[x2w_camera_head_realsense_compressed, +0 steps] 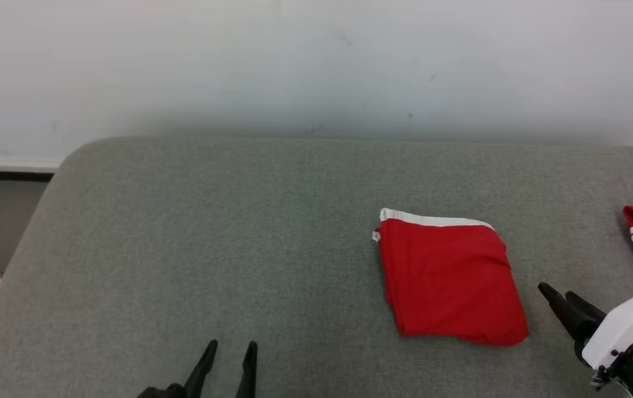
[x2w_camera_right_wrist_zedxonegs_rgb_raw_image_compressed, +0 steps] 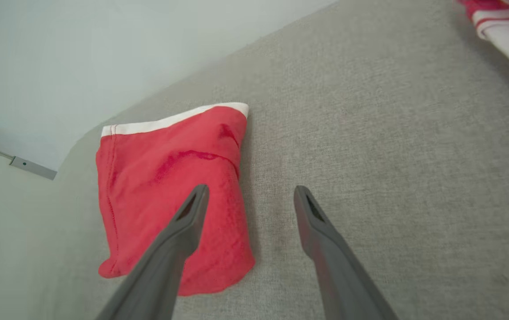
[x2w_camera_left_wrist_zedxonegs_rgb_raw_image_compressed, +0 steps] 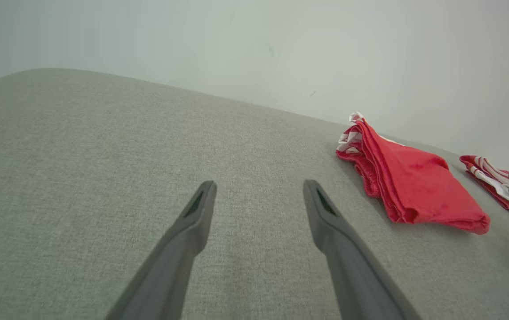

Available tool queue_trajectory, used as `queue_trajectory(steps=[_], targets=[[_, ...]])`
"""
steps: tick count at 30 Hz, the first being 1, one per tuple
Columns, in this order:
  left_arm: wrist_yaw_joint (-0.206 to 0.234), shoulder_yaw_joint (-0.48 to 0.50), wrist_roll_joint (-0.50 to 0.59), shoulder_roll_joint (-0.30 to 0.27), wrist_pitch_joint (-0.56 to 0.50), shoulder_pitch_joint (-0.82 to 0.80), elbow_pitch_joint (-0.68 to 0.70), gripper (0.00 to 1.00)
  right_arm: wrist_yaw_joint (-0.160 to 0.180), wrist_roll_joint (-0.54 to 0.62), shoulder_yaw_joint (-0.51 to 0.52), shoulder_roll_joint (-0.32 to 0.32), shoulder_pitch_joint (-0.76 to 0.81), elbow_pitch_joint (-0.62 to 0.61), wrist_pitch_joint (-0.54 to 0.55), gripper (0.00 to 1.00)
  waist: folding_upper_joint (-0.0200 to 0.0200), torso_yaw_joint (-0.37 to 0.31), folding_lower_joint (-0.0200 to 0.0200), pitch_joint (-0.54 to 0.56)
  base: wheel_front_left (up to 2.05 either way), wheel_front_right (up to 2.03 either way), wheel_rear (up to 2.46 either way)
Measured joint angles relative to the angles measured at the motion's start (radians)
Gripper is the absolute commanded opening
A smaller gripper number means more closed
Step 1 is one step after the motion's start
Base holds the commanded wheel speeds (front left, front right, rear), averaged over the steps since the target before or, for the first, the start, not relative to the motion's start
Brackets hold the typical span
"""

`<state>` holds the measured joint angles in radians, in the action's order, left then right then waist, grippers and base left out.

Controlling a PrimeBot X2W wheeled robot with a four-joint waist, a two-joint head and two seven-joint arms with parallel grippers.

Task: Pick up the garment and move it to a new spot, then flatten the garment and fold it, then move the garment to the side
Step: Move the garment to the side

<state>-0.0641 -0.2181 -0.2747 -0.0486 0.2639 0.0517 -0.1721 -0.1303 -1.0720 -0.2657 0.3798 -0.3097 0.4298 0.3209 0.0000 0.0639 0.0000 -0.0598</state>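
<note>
Both my grippers stand spread and empty: left gripper [x2w_camera_head_realsense_compressed: 232, 344] and right gripper [x2w_camera_head_realsense_compressed: 557, 291], over the grey cushion [x2w_camera_head_realsense_compressed: 184, 232]. The folded red garment [x2w_camera_head_realsense_compressed: 449, 279] lies flat just beside my right fingertips, well apart from my left ones.

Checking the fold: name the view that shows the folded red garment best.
Head view: the garment lies whole, seen from above, nothing over it. Left wrist view gives a low side look at its stacked edges. Right wrist view has the right pincer crossing it.
</note>
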Motion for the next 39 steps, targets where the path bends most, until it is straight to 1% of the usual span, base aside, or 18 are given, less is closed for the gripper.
queue_trajectory(steps=[3,9,11,14,18,19,20,21,26,28,30,34,37,39], targets=[[0.000,-0.023,-0.004,0.000,0.000,-0.016,-0.013,1.00,0.000,-0.035,-0.004,-0.001,-0.063,0.056,0.100,1.00,0.0000,0.038,0.0000,-0.026,0.00,0.00,0.00],[0.012,-0.060,-0.022,0.000,0.000,-0.033,-0.026,1.00,0.000,-0.053,0.001,0.026,-0.130,0.149,0.217,1.00,0.0000,0.118,0.0001,-0.065,0.00,0.00,0.00],[0.012,-0.066,-0.027,0.000,0.000,-0.034,-0.029,1.00,0.000,-0.056,0.005,0.032,-0.139,0.164,0.234,1.00,0.0000,0.143,0.0000,-0.075,0.00,0.00,0.00],[0.014,-0.072,-0.029,0.000,0.000,-0.034,-0.030,1.00,0.000,-0.058,0.004,0.023,-0.150,0.174,0.237,1.00,0.0000,0.173,0.0001,-0.086,0.00,0.00,0.00],[0.018,-0.073,-0.034,0.000,0.000,-0.044,-0.030,1.00,0.000,-0.064,0.000,-0.007,-0.173,0.176,0.232,1.00,-0.0001,0.190,0.0000,-0.098,0.00,0.00,0.00],[0.021,-0.074,-0.034,0.000,0.000,-0.046,-0.029,1.00,0.000,-0.064,-0.003,-0.013,-0.177,0.173,0.225,0.87,0.0000,0.191,0.0001,-0.100,0.00,0.00,0.00],[0.021,-0.074,-0.035,0.000,0.000,-0.048,-0.029,1.00,0.000,-0.065,-0.007,-0.018,-0.181,0.171,0.222,0.38,0.0000,0.190,0.0001,-0.100,0.00,0.00,0.00],[0.023,-0.073,-0.035,0.000,0.000,-0.048,-0.029,1.00,0.000,-0.065,-0.011,-0.023,-0.181,0.168,0.218,0.00,0.0000,0.187,0.0000,-0.099,0.00,0.00,0.00],[0.024,-0.068,-0.037,0.000,0.000,-0.049,-0.024,1.00,0.000,-0.057,-0.034,-0.013,-0.190,0.156,0.197,0.00,0.0000,0.153,0.0001,-0.098,0.00,0.00,0.00],[0.026,-0.062,-0.037,0.000,0.000,-0.049,-0.023,1.00,0.000,-0.052,-0.042,0.004,-0.199,0.150,0.198,0.00,-0.0001,0.132,0.0001,-0.097,0.00,0.00,0.00],[0.025,-0.056,-0.037,0.000,0.000,-0.050,-0.021,1.00,0.000,-0.035,-0.052,0.034,-0.211,0.135,0.198,0.00,-0.0001,0.106,0.0001,-0.097,0.00,0.00,0.00],[0.022,-0.050,-0.037,0.000,0.000,-0.062,-0.015,1.00,0.000,0.009,-0.066,0.132,-0.245,0.092,0.216,0.00,-0.0001,0.048,0.0000,-0.103,0.00,0.00,0.00],[0.021,-0.045,-0.035,0.000,0.000,-0.083,-0.009,1.00,0.000,0.040,-0.058,0.231,-0.269,0.062,0.249,0.00,-0.0001,0.009,-0.0001,-0.116,0.00,0.00,0.00],[0.017,-0.043,-0.030,0.000,0.000,-0.096,-0.007,1.00,0.000,0.053,-0.032,0.294,-0.288,0.053,0.276,0.00,0.0000,-0.008,0.0000,-0.135,0.00,0.00,0.00]])
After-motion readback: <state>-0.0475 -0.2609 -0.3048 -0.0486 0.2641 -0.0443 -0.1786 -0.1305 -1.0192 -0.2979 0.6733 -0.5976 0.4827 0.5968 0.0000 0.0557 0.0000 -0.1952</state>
